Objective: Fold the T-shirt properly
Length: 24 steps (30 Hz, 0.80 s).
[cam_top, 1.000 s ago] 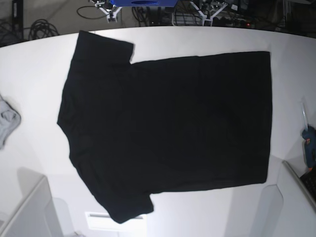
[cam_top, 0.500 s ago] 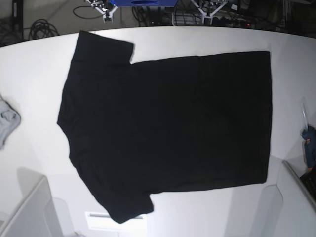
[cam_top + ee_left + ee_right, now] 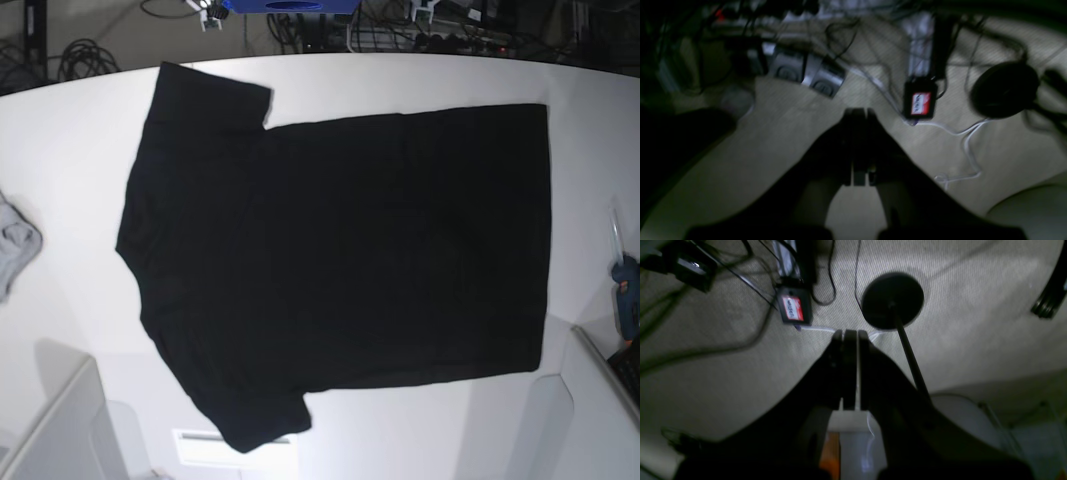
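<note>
White bench (image 3: 80, 130) fills most of my base view, with the T-shirt (image 3: 340, 260) spread flat across the middle of it, plain black side up, collar end toward the view's left and hem toward the right, both sleeves out. A small light-grey cloth (image 3: 15, 245) sits at the left edge, well apart from the shirt, and a blue tool (image 3: 627, 300) lies near the right edge.

Both wrist cams are looking down at carpeted floor (image 3: 973, 323) and cables, not the bench. Left jaws (image 3: 857, 115) are clenched on nothing, right jaws (image 3: 850, 336) pressed together too, also empty. A black round stand base (image 3: 892, 300) is on the floor just past the right jaws.

Only writing I can spot is a red-and-white label on a little black box (image 3: 920, 100) on the floor, too blurry to read.

Compared with a second ago, the shirt hasn't shifted at all; the white arm bits that showed along the top edge have nearly slipped out of view.
</note>
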Each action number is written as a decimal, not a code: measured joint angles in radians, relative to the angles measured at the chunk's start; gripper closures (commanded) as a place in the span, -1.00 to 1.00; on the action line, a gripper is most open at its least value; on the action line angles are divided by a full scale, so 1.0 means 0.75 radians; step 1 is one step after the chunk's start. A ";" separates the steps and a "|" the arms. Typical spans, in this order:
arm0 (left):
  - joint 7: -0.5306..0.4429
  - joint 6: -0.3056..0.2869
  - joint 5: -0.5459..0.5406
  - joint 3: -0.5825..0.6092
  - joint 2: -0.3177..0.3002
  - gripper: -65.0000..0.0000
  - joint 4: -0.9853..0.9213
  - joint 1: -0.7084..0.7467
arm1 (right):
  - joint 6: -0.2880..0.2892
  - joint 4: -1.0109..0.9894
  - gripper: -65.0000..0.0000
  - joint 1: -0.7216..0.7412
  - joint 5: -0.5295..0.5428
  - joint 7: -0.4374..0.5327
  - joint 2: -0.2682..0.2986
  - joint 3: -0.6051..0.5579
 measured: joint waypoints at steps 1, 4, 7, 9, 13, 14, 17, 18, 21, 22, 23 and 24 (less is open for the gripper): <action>0.007 0.001 -0.001 -0.007 -0.004 1.00 0.012 0.018 | 0.000 0.053 1.00 -0.039 0.003 -0.034 0.001 0.000; -0.006 0.003 -0.001 -0.008 -0.027 1.00 0.058 0.057 | 0.001 0.235 1.00 -0.149 0.004 -0.057 -0.009 0.000; -0.019 0.001 -0.004 -0.010 -0.043 1.00 0.151 0.117 | 0.001 0.419 1.00 -0.247 0.004 -0.055 -0.012 0.000; -0.013 -0.001 -0.003 -0.009 -0.066 1.00 0.235 0.171 | 0.000 0.525 1.00 -0.299 0.004 -0.102 -0.010 0.000; 0.001 0.004 -0.004 -0.012 -0.103 1.00 0.399 0.296 | 0.001 0.712 1.00 -0.413 0.005 -0.137 -0.024 0.095; 0.003 0.004 -0.005 -0.012 -0.107 1.00 0.439 0.326 | 0.001 0.758 1.00 -0.439 0.004 -0.150 -0.022 0.118; 0.006 0.004 -0.005 -0.013 -0.106 1.00 0.570 0.393 | -0.001 0.893 1.00 -0.508 0.003 -0.154 -0.017 0.173; 0.008 0.002 -0.005 -0.015 -0.103 1.00 0.613 0.411 | -0.001 0.934 1.00 -0.527 0.002 -0.149 -0.018 0.195; 0.004 -0.008 -0.002 -0.103 -0.082 1.00 0.757 0.484 | 0.000 1.062 1.00 -0.586 0.004 -0.150 -0.021 0.242; 0.010 -0.001 -0.005 -0.140 -0.082 1.00 0.820 0.524 | 0.001 1.106 1.00 -0.610 0.005 -0.152 -0.021 0.257; 0.001 0.000 -0.003 -0.168 -0.089 1.00 0.877 0.560 | 0.001 1.144 1.00 -0.628 0.005 -0.153 -0.021 0.272; 0.013 0.000 -0.006 -0.194 -0.095 1.00 0.940 0.600 | 0.001 1.187 1.00 -0.648 0.002 -0.159 -0.021 0.289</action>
